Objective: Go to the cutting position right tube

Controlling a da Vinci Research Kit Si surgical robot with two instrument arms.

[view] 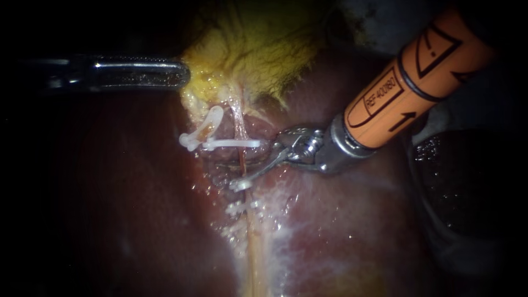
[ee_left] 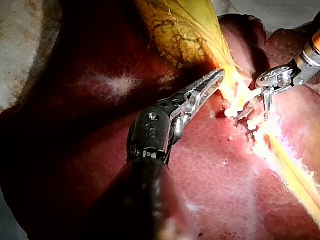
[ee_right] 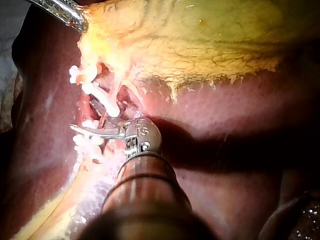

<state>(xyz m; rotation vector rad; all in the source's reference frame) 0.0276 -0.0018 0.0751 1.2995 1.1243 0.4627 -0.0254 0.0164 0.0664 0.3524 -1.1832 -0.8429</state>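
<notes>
Beside the yellow gallbladder (view: 258, 49), reaching in from the upper right with the right instrument (view: 263, 165), holding its jaws apart and gripping nothing. Pointing one thin blade slantwise across the tissue, ending its tip just beside the lower clip (view: 240, 184). Showing the right tube (view: 241, 157) as a thin reddish strand, running down from the gallbladder, passing under the upper clip (view: 234, 144) and lying bare between the two clips, close to the parted blades; not showing whether blade and tube are touching. Showing a slanted clip (view: 209, 122) just left of the upper one. Splaying both blades plainly in the left wrist view. Coming in from the left with the left instrument (view: 179, 74), pressing its jaws together on the tissue at the gallbladder's edge, apart from the tube. Lying over the dark red liver (view: 137, 220) throughout.
</notes>
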